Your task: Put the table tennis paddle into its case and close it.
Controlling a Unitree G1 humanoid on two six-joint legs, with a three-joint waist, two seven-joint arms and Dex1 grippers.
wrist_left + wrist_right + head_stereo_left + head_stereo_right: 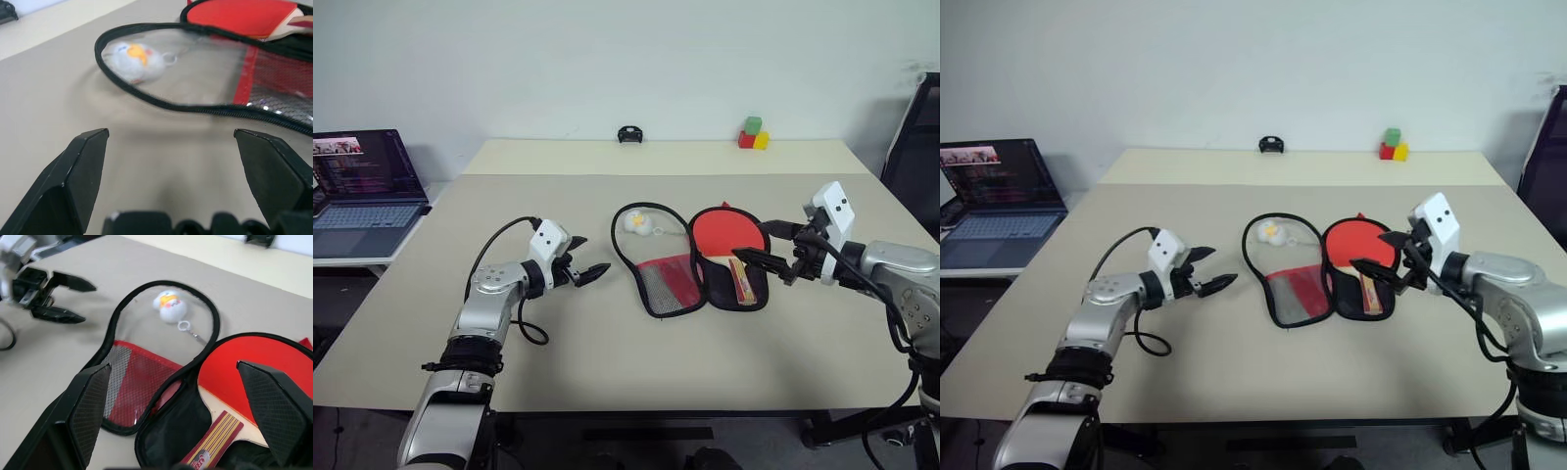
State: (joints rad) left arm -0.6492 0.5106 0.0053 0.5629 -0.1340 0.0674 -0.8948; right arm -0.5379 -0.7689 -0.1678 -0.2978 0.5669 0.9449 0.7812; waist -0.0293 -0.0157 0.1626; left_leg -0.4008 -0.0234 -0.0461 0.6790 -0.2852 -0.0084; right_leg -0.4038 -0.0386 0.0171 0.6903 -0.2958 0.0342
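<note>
Here, paddle (728,233) lying in unzipped case (668,284), both hands (580,266) (766,245) wide open, empty.

The left arm reached in from the near left corner of the table, bent at the elbow, its forearm angled toward the middle. The left gripper (581,258) hung just above the surface, its two black fingers (80,174) spread wide with nothing between them, pointing inward and a little downward. The right arm came in from the right edge, wrist raised higher. The right gripper (766,246) pointed toward the left one, fingers (88,406) parted wide and empty.
</note>
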